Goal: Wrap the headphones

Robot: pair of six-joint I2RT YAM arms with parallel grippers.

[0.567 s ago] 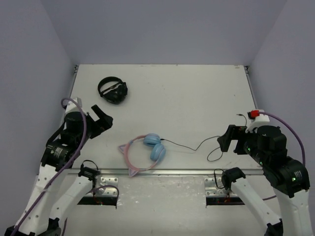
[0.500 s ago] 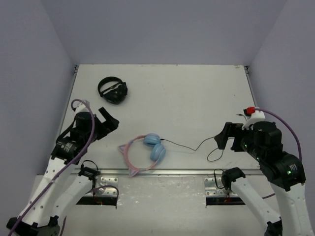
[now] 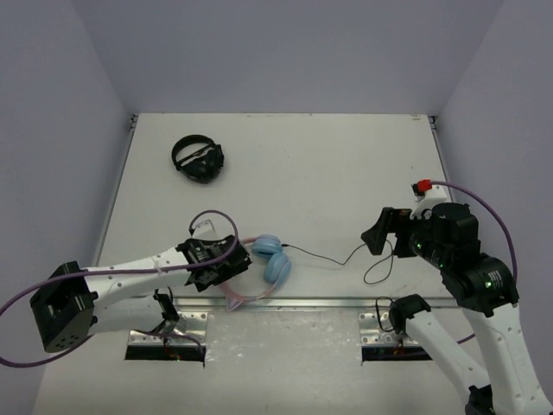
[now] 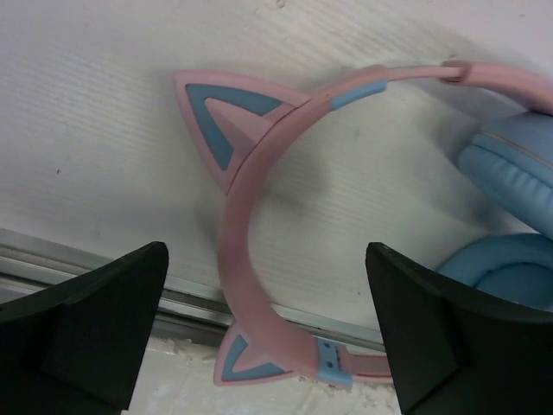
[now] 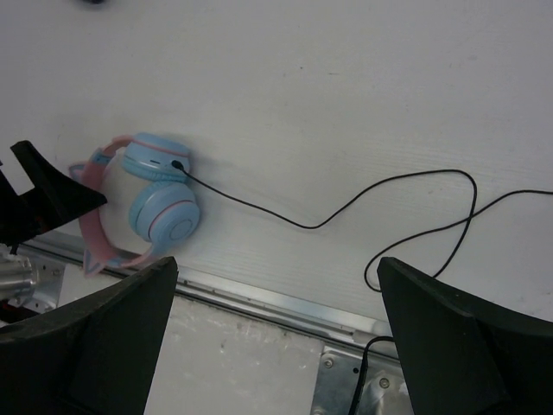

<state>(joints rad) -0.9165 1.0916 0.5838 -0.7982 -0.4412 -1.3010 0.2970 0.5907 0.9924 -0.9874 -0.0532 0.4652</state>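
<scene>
The headphones (image 3: 268,257) lie near the table's front edge, with two light-blue ear cups (image 5: 164,212) and a pink cat-ear headband (image 4: 238,216). Their thin black cable (image 3: 333,259) snakes right and ends in a loop (image 5: 423,225). My left gripper (image 3: 226,270) hangs low over the headband, open, one finger (image 4: 104,311) on each side of the band and nothing gripped. My right gripper (image 3: 378,235) hovers open above the cable's right end, with the cable and cups in view below its fingers (image 5: 449,337).
All-black headphones (image 3: 199,158) lie at the back left. A metal rail (image 3: 328,303) runs along the table's front edge, right under the pink headband's lower cat ear (image 4: 251,367). Walls close in the table on three sides.
My left arm swung down and right from the table's left side to sit over the pink headband. My right gripper crept left and forward. The headphones have not moved.
</scene>
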